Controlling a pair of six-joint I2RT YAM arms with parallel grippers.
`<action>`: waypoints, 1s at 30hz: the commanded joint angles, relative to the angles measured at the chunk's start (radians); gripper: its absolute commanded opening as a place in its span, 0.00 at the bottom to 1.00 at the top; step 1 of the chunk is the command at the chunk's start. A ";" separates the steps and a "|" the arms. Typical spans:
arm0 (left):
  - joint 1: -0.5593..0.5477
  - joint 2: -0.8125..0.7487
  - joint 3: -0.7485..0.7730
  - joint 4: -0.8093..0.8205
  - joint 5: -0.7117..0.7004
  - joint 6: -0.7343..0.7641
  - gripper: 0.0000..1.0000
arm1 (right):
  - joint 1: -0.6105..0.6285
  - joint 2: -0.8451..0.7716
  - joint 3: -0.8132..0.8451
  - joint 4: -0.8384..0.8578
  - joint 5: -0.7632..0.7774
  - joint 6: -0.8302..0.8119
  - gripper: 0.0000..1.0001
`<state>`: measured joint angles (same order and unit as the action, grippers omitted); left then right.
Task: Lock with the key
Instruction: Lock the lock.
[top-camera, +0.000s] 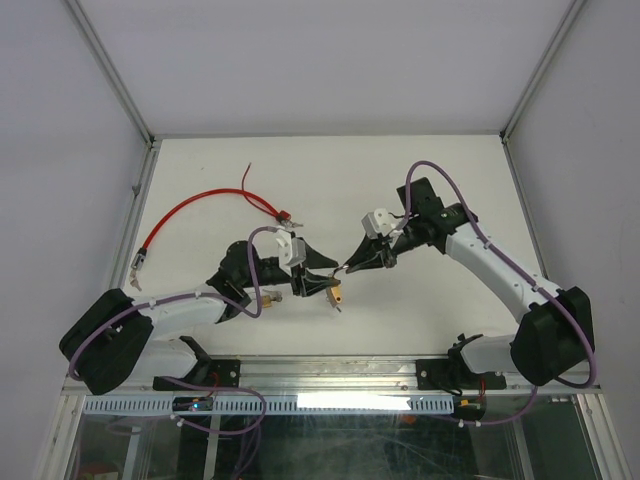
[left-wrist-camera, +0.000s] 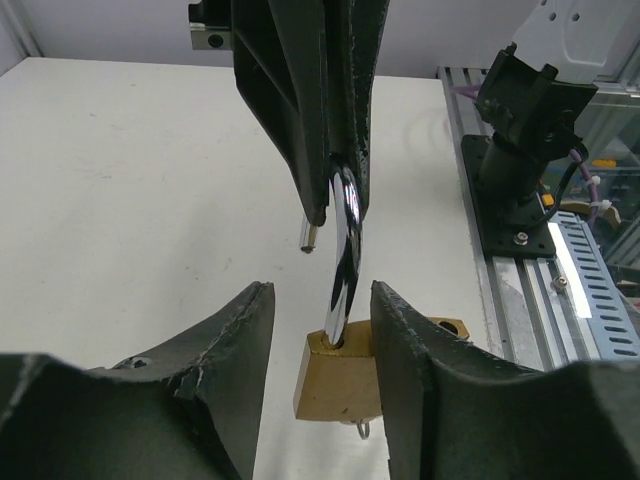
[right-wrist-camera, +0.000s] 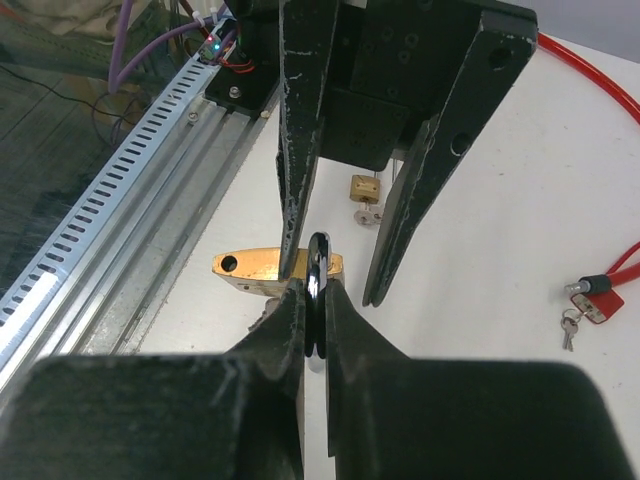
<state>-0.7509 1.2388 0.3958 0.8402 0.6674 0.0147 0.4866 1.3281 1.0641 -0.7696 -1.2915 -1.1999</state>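
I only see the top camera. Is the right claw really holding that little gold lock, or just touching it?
Observer: Holding it. On the right wrist camera the right gripper is shut on the metal loop of the padlock.
Operator: And the left claw?
Observer: On the left wrist camera the left gripper is open, its fingers on either side of the padlock; I cannot tell whether they touch it.
Operator: Any keys?
Observer: The right wrist camera shows a small bunch of keys lying beside the end of the red cable, in neither gripper.
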 joint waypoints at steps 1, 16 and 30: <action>0.005 0.044 0.053 0.137 0.070 -0.076 0.41 | -0.003 -0.012 -0.002 0.082 -0.120 0.035 0.00; -0.007 -0.028 0.104 -0.197 -0.121 0.034 0.00 | -0.003 -0.053 -0.031 0.113 0.054 0.169 0.44; -0.072 -0.011 0.215 -0.371 -0.175 0.111 0.00 | 0.044 -0.068 -0.065 0.163 0.290 0.143 0.57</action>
<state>-0.8062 1.2545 0.5312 0.3939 0.4885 0.0956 0.5114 1.2751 1.0073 -0.6430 -1.0641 -1.0157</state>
